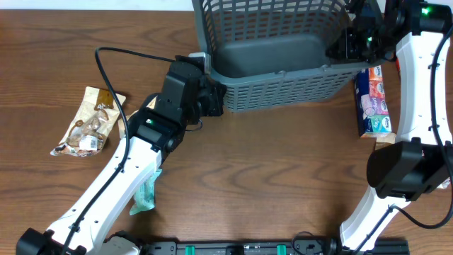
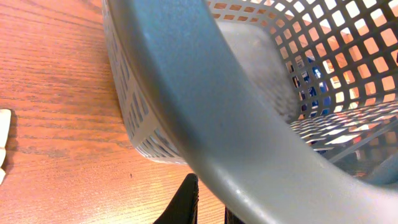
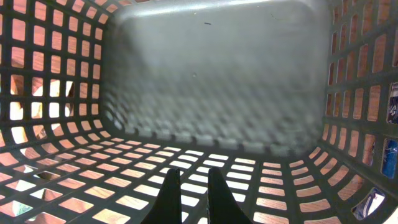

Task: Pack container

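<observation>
Left pincer [image 1: 214,96] clamps the container [image 1: 283,88] rim, right pincer [image 3: 191,186] state I cannot tell; I should level it slowly onto the bench [image 1: 283,170].

The grey lattice basket [image 1: 283,88] stands far-centre, the left gripper [image 1: 216,95] at its near-left corner, the right gripper [image 1: 341,46] at its right rim.

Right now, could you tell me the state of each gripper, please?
Left gripper: closed on rim of the dark grey-blue plastic basket.
Right gripper: cannot be told.
</observation>
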Robot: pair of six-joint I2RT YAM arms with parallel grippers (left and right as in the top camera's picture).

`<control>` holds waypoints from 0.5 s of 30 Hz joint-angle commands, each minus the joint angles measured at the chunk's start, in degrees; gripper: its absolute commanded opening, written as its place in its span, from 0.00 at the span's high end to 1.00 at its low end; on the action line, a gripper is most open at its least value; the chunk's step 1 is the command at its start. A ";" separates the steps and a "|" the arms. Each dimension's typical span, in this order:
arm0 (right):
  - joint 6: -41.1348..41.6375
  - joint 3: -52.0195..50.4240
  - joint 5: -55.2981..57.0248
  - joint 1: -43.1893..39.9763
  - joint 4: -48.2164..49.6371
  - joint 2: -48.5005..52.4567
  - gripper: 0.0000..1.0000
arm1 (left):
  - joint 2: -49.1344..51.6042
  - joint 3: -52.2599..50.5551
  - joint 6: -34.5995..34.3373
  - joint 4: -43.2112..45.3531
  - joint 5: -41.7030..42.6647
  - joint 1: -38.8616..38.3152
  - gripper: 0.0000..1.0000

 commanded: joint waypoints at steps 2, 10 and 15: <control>-0.90 0.00 0.39 0.76 -0.68 -0.31 0.99 | -0.07 1.31 1.42 0.55 -0.74 0.55 0.94; -0.92 0.00 0.59 0.79 -2.14 -0.31 0.99 | -0.02 1.31 1.44 0.92 -0.74 1.73 0.94; -0.92 0.00 0.59 0.79 -3.08 -0.48 0.99 | 0.50 1.31 1.42 1.86 -0.72 2.01 0.94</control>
